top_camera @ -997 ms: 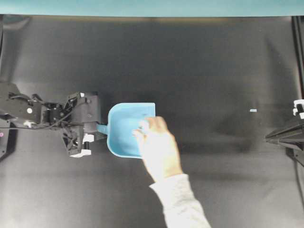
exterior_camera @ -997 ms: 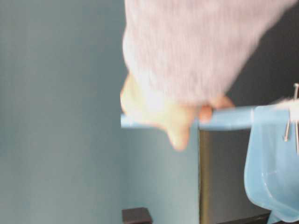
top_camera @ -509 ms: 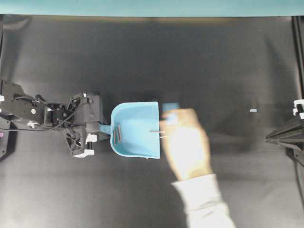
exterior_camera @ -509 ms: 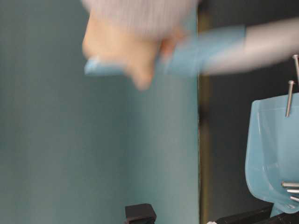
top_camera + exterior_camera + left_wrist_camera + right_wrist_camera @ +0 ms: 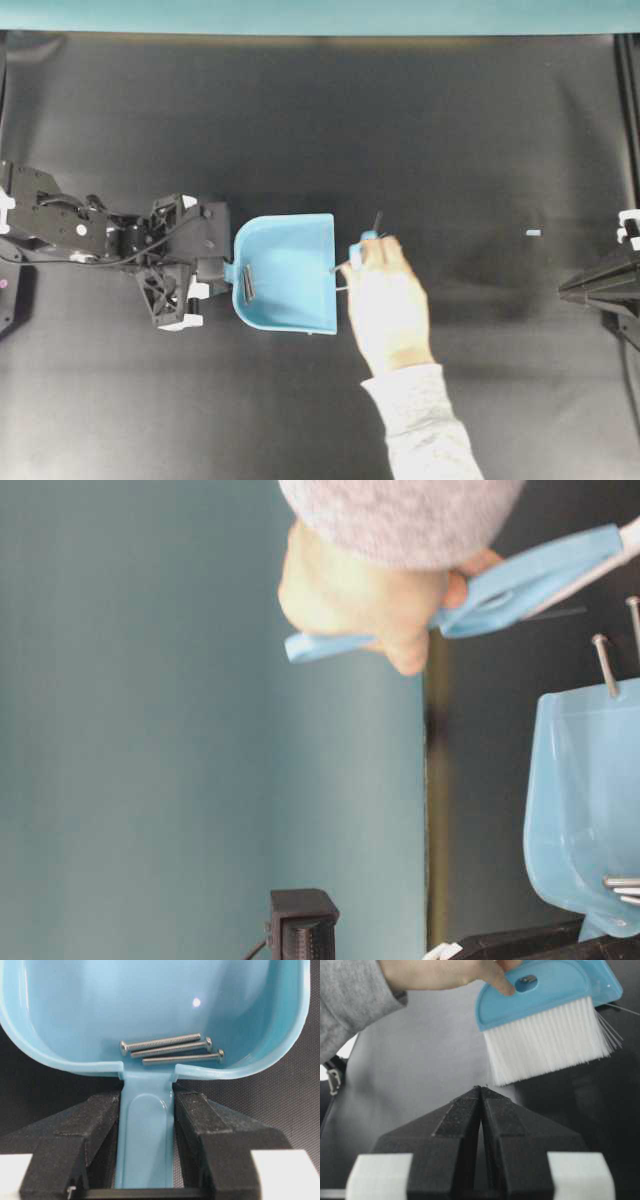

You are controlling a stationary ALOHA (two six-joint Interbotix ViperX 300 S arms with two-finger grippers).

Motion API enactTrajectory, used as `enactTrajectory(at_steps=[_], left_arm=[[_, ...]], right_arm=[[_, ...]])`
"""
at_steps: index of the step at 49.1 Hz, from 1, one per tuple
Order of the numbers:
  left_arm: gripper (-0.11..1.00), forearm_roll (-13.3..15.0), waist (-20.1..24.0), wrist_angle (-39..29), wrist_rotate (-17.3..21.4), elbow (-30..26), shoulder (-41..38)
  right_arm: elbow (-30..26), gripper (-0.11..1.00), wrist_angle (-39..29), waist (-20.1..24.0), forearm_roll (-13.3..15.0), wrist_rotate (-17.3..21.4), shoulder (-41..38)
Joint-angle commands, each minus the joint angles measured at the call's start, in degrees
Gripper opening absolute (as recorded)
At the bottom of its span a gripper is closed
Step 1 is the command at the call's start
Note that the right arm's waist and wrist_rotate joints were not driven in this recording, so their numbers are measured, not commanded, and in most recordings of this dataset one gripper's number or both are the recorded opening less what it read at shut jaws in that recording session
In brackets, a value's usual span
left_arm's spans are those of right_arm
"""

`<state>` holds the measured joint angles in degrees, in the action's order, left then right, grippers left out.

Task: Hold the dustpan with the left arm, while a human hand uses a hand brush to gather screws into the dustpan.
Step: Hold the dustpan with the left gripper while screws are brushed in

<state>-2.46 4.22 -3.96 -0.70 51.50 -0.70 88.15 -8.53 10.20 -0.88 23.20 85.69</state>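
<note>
A: Jaw status, both units?

B: The left gripper (image 5: 147, 1125) has its jaws clamped on the handle of the dustpan (image 5: 290, 270), one black finger (image 5: 85, 1135) pressed against each side. The right gripper (image 5: 481, 1105) has its jaws pressed together with nothing between them.

A: Dustpan position?

B: Left of centre on the black table (image 5: 450, 130), open edge facing right, handle pointing left into the left arm (image 5: 110, 235).

A: Contents?

B: Three screws (image 5: 170, 1049) lie side by side against the rear wall, just beside the handle. Two more lie at the open edge, partly over it.

A: Brush?

B: The human hand (image 5: 385, 300) holds the hand brush (image 5: 545, 1020) just right of the open edge, bristles downward and raised off the table in the right wrist view.
</note>
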Motion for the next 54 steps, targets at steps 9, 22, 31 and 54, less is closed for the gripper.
enactTrajectory(at_steps=[9, 22, 31, 54], left_arm=[[0.30, -0.2, 0.1, -7.6, 1.1, -3.6, 1.6], [0.30, -0.2, 0.0, -9.7, 2.6, -6.0, 0.8], [0.30, -0.1, 0.2, -10.0, 2.6, -6.5, -0.6], [0.30, -0.1, 0.4, -2.7, 1.8, -2.2, 0.1]], right_arm=[[-0.4, 0.00, 0.2, 0.0, 0.1, 0.0, -0.2], [-0.4, 0.00, 0.2, 0.0, 0.2, 0.0, -0.2], [-0.4, 0.00, 0.2, 0.0, 0.1, -0.1, -0.2], [-0.4, 0.00, 0.2, 0.0, 0.2, -0.1, -0.2]])
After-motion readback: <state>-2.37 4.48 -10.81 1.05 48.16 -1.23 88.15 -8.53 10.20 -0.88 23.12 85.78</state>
